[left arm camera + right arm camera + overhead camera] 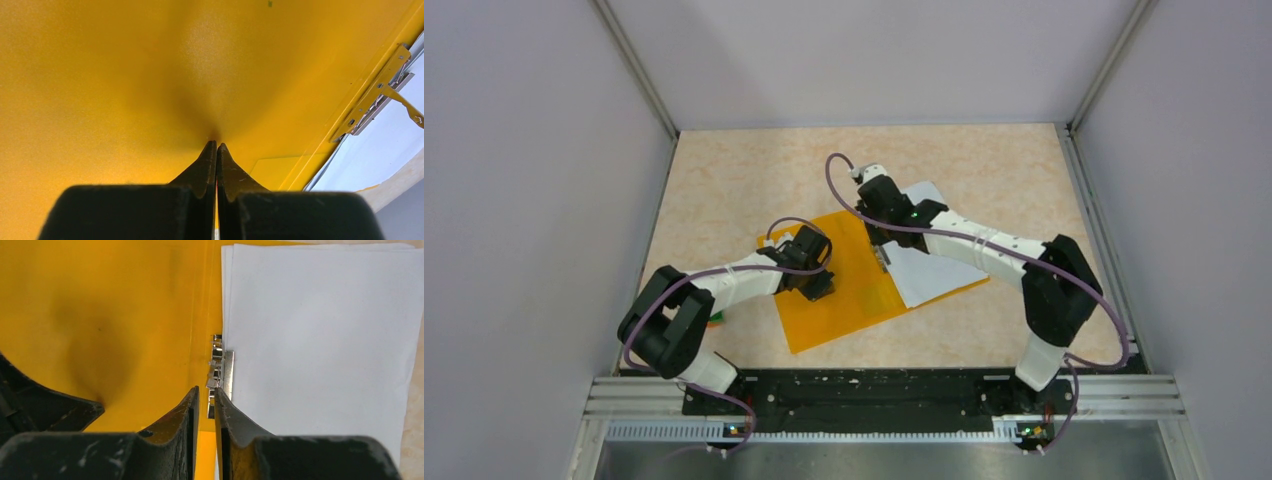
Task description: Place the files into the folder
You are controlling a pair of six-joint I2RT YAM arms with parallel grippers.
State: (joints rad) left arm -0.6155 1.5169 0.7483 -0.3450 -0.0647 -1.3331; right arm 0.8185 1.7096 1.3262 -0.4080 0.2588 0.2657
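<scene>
The folder (844, 320) lay open and flat on the table (754, 170), its spine running from about 11 o'clock to 5 o'clock in the overhead view. The files (927, 275) rested on its right-hand leaf, stacked, their long edge parallel to the spine and just beside the metal clip (222, 371).

The left gripper (817, 287) was fully closed, holding nothing, its tips pressed down on the bare left leaf. The right gripper (880, 252) hung over the spine with its jaws a narrow slit apart. Only orange and part of the clip showed in the gap, and I could make out no hold on anything.

From the right gripper the sheets lay at roughly 3 to 4 o'clock, well below it, and the clip sat well below its tips. From the left gripper they lay at 2 o'clock, across the spine. So the right arm was clearly nearer, and any securing of the sheets looked like its job, with the left pinning the folder
</scene>
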